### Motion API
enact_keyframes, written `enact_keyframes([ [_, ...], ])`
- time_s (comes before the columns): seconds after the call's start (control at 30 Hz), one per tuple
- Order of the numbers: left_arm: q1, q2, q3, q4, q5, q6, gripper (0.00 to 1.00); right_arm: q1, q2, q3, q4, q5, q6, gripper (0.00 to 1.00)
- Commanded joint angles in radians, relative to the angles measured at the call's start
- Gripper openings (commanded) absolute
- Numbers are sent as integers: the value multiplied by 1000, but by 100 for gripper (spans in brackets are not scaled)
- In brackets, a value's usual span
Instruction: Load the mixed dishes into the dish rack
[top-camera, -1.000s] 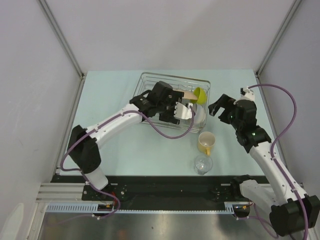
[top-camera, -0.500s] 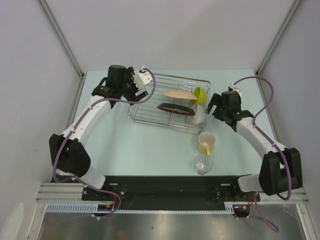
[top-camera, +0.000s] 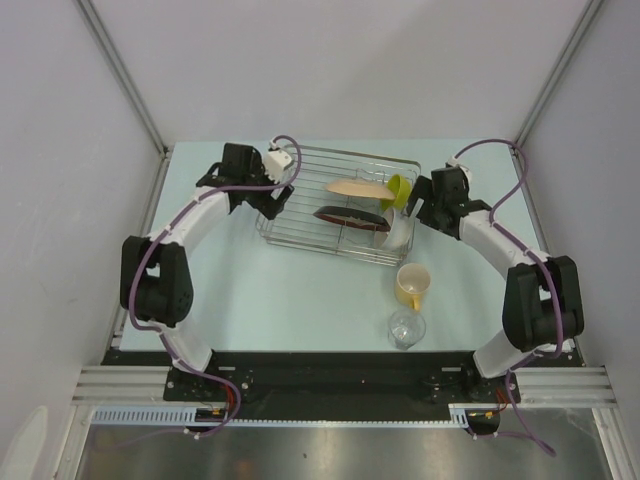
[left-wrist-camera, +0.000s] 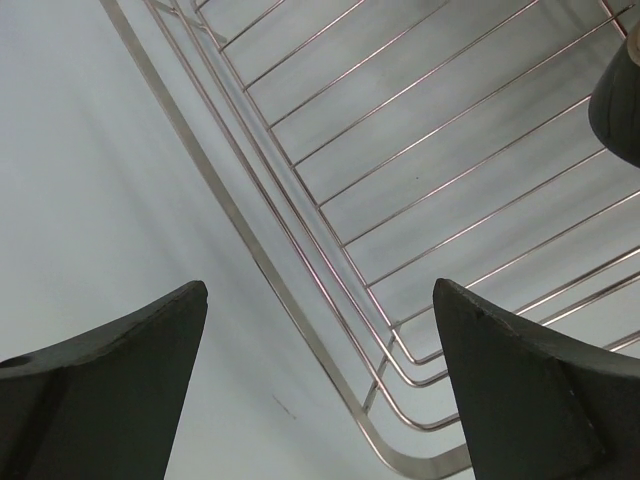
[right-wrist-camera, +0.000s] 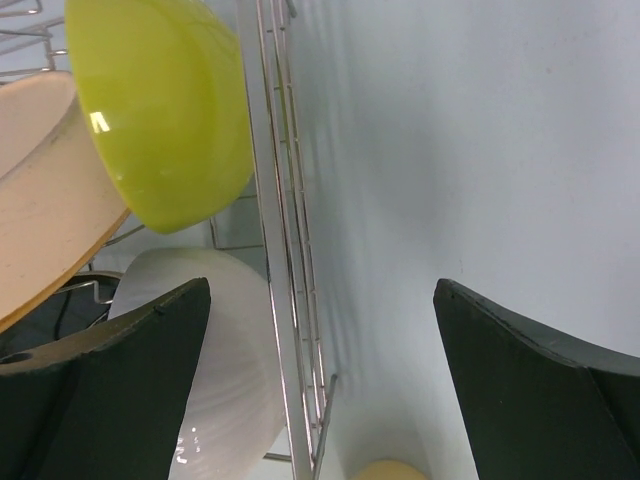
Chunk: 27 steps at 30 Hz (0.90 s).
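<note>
Wire rack (top-camera: 300, 222): plates (top-camera: 355, 187), lime bowl (top-camera: 399, 188), white bowl (top-camera: 400, 233).

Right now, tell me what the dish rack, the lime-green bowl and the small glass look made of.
Dish rack: bare metal wire, likely steel, shiny; thin silvery rods catch light.
Lime-green bowl: glossy, glazed ceramic or hard plastic; a sharp highlight on its smooth wall.
Small clear glass: transparent, glass or clear plastic; the table shows through.
</note>
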Motion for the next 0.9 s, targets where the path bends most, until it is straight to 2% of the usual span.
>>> enact_keyframes([
  [0.0, 2, 22, -2, 71, 35, -63, 100, -2, 57, 77, -52, -1, 5, 100],
  [0.1, 2, 25, -32, 90, 23, -60, 100, -10, 99, 120, -127, 1, 14, 100],
  [0.33, 12, -14, -155, 108, 26, -23, 97, -33, 111, 157, -185, 26, 19, 100],
  [0.57, 12, -90, -200, -7, 123, -18, 93, -57, 168, 209, -259, 41, 22, 100],
  [0.87, 12, -231, -301, -97, 208, -26, 92, -80, 225, 280, -296, 49, 10, 100],
])
